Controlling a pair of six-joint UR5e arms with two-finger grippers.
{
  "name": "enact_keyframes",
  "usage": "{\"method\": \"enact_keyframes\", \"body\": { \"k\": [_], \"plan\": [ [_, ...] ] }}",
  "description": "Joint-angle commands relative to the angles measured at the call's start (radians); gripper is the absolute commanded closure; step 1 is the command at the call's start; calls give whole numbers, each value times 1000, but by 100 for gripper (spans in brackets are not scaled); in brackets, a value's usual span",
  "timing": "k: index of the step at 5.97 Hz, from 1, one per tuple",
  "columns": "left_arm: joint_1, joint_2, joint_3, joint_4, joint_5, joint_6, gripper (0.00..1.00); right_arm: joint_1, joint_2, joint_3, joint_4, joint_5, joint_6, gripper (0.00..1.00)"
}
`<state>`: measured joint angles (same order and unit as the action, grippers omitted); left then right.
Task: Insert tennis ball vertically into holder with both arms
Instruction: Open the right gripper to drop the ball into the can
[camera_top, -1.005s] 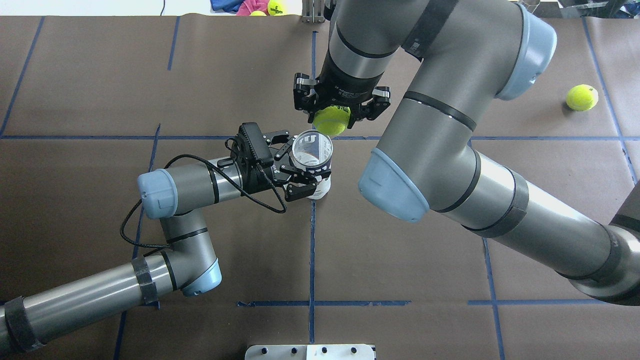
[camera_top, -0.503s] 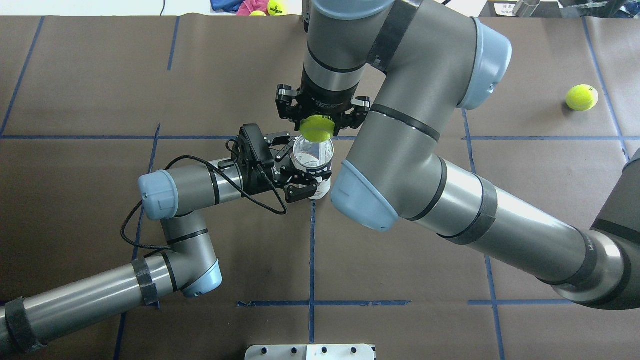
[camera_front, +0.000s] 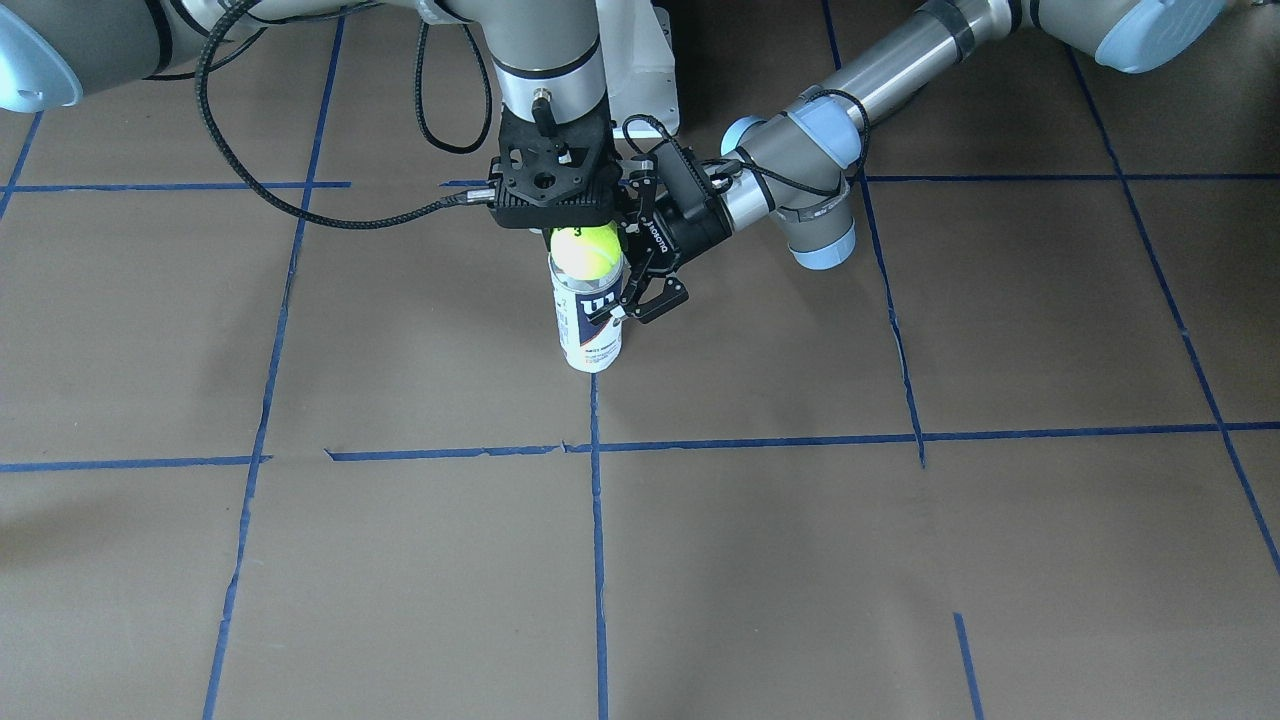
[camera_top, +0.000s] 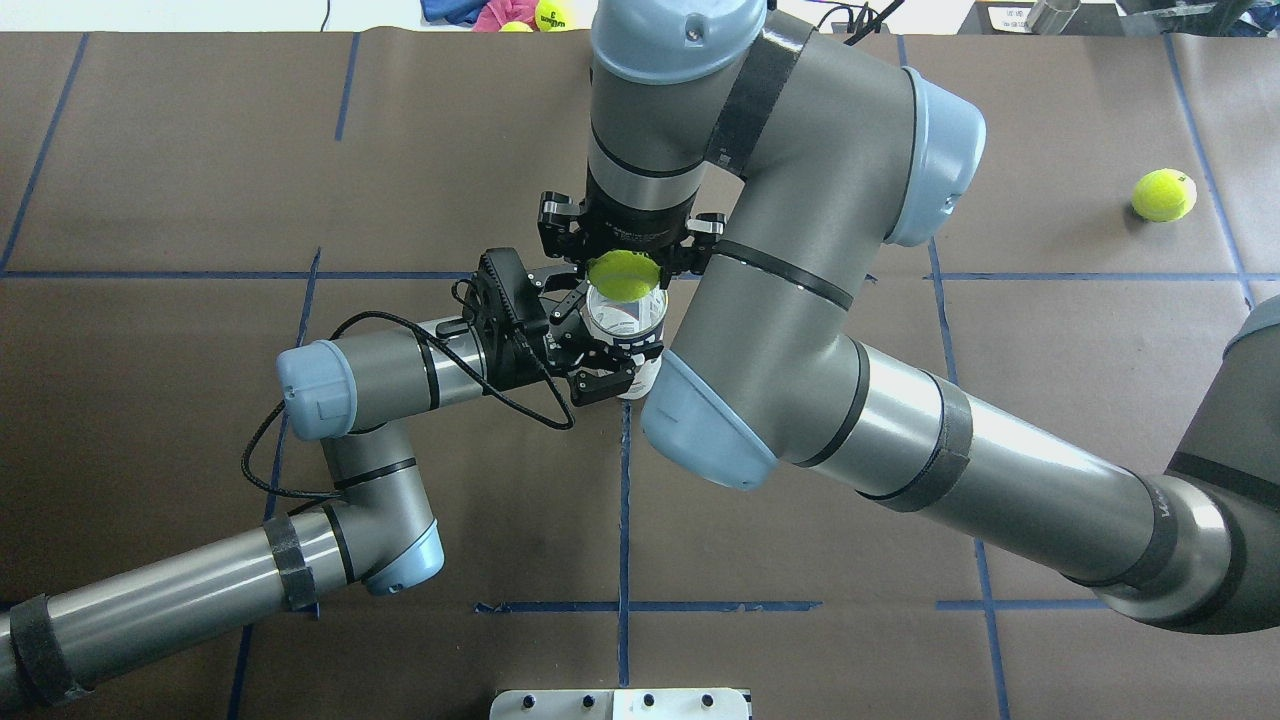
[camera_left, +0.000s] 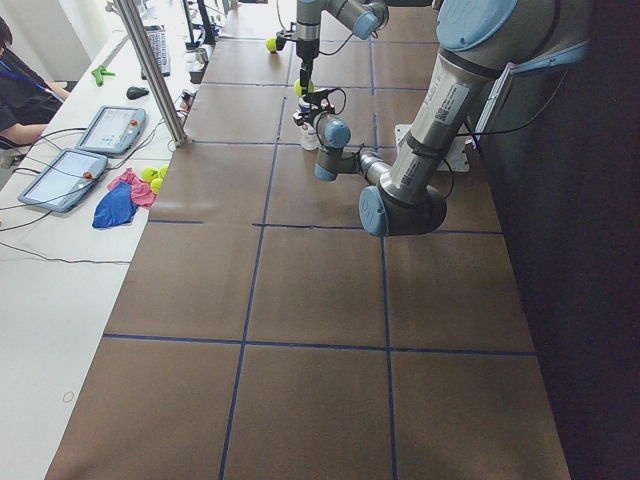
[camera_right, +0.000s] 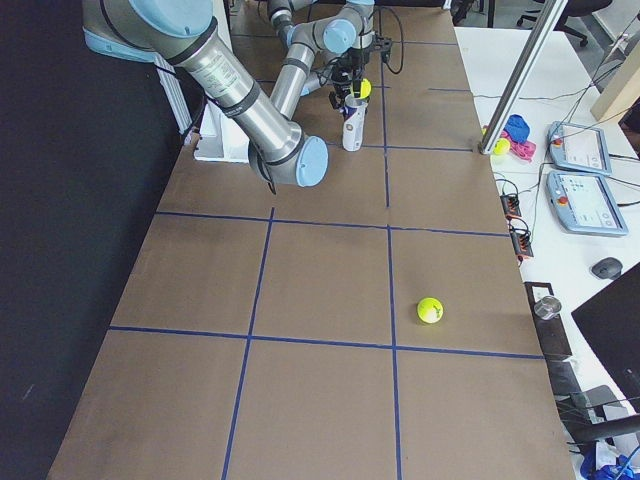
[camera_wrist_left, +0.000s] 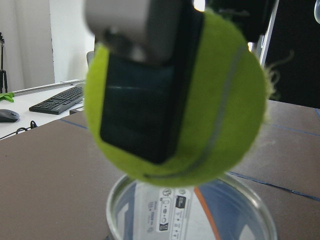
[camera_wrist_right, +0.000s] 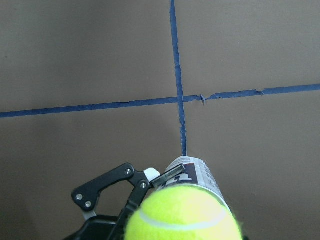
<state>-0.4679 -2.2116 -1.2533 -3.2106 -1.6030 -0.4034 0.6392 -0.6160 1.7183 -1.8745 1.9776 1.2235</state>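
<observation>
Right tool (camera_top: 622, 272) pinching tennis ball (camera_front: 586, 250) just over holder (camera_front: 590, 325) mouth; left tool (camera_top: 600, 335) clamped round holder, upright on surface (camera_top: 800, 600). Grab & align look done; drop-in left, imo.

Left wrist view: tennis ball (camera_wrist_left: 225, 100) is too close and blurred, and a right gripper (camera_top: 622, 262) finger (camera_wrist_left: 145, 110) covers its left half. The holder (camera_wrist_left: 190, 215) is cut off by the bottom edge there.
Right wrist view: ball and left gripper (camera_top: 603, 338) are cut by the bottom edge.
Overhead: right arm (camera_top: 800, 330) hides the holder's right side and the table (camera_top: 200, 150) under it.
Side views: grasp too small to tell. Can't tell whether the ball touches the rim.
</observation>
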Motion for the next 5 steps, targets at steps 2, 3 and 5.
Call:
{"method": "enact_keyframes", "body": {
  "k": [2,3,5],
  "plan": [
    [0,1,0,0,0,0,17,-1,-2,1,0,-2,-1,1],
    [0,1,0,0,0,0,17,-1,-2,4,0,-2,-1,1],
    [-2,1,-2,-2,0,0,17,58,-45,17,0,20,-123,0]
  ]
}}
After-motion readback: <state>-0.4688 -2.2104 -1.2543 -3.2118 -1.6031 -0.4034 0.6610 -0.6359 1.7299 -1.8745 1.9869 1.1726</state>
